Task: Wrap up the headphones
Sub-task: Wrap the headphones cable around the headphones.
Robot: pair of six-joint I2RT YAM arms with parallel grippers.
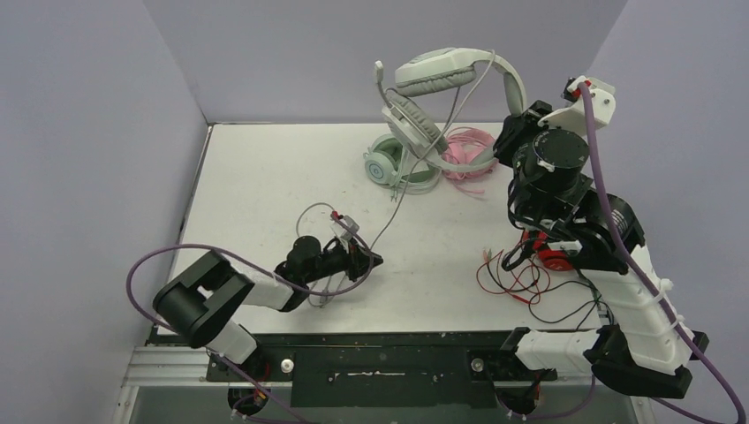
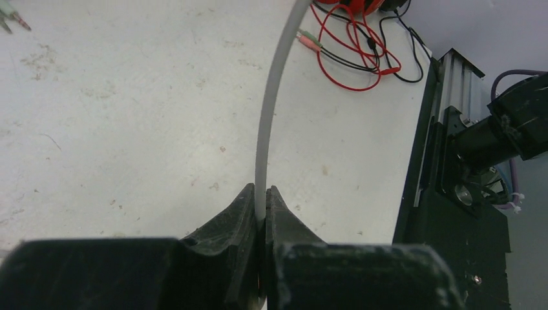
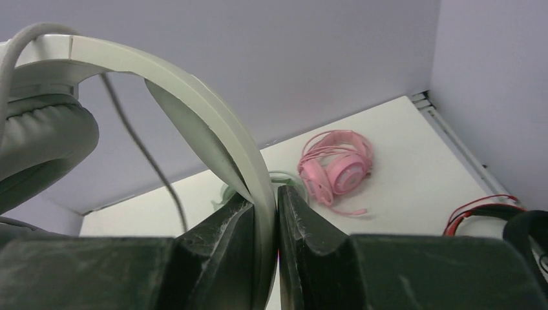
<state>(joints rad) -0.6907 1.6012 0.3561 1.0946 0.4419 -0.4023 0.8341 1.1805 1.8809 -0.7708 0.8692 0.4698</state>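
Note:
My right gripper (image 1: 517, 113) is shut on the headband of the pale grey-white headphones (image 1: 442, 79) and holds them high above the table's back; the band shows between the jaws in the right wrist view (image 3: 194, 110). Their thin pale cable (image 1: 402, 190) runs down to my left gripper (image 1: 375, 260), which is shut on it low over the table; the cable (image 2: 271, 103) leaves the closed jaws. More cable loops (image 1: 318, 221) lie by the left gripper. The mint green headphones (image 1: 393, 166) and the pink headphones (image 1: 468, 155) lie on the table at the back.
A red and black headset (image 1: 552, 256) with loose red and black wires (image 1: 517, 283) lies at the right, beside the right arm's base. Grey walls enclose the white table (image 1: 265, 177). A black rail (image 1: 389, 344) runs along the near edge.

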